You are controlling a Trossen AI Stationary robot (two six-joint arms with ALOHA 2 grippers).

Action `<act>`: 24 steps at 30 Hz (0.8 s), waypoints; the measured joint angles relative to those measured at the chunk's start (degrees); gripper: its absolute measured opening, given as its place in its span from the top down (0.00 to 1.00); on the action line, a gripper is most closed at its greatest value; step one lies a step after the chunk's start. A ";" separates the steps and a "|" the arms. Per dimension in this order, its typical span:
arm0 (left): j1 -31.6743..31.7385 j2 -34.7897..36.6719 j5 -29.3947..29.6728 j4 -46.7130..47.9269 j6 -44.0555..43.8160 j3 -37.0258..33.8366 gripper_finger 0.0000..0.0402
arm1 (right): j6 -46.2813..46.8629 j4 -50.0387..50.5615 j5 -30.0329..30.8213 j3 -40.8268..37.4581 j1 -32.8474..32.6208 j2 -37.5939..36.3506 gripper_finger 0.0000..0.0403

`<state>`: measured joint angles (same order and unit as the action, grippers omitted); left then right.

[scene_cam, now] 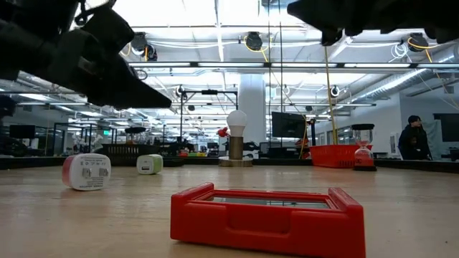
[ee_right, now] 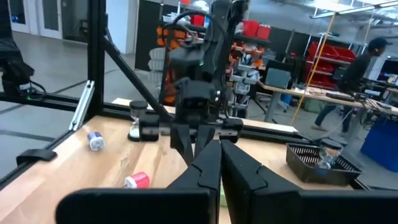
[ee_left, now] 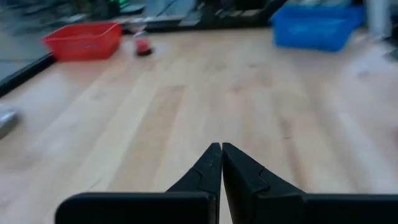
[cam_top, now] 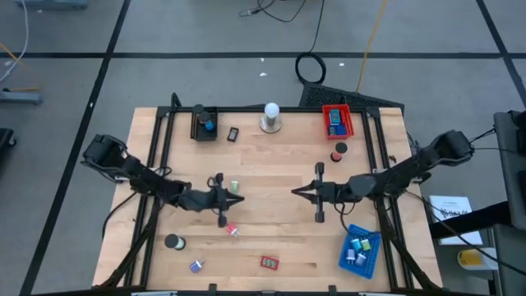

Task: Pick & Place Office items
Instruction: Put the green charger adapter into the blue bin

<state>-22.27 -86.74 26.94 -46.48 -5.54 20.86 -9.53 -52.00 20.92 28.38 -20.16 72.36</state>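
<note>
Nearest, flat red rectangular piece (scene_cam: pixel 267 218) with raised rim lies on wood table (scene_cam: pixel 416 208).

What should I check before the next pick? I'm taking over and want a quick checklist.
1. Left gripper jaws shut and empty: ok.
2. Right gripper jaws shut and empty: ok.
3. Grippers apart over the table's middle: ok.
4. Loose items remaining, such as the red flat piece and black roll: not ok.
5. Blue tray has room: ok.
6. Which item goes in which tray: cannot tell.
</note>
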 joint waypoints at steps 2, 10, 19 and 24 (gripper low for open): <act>-1.35 0.00 5.01 6.77 -1.78 2.77 0.95 | 0.59 1.09 0.88 0.00 0.00 -1.19 0.99; -6.14 -0.24 17.47 26.79 -15.78 11.19 0.93 | 4.51 6.16 10.63 0.00 0.04 -2.26 0.99; -8.40 -0.31 22.41 37.39 -35.47 11.52 0.66 | 5.86 6.84 10.61 0.00 0.04 -2.28 0.99; -8.09 -0.33 22.61 39.39 -41.66 11.52 0.48 | 6.38 6.83 10.60 0.00 0.04 -2.28 0.99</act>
<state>-30.36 -87.07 49.55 -7.09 -47.20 32.38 -3.15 -45.17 31.51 28.38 -20.12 70.08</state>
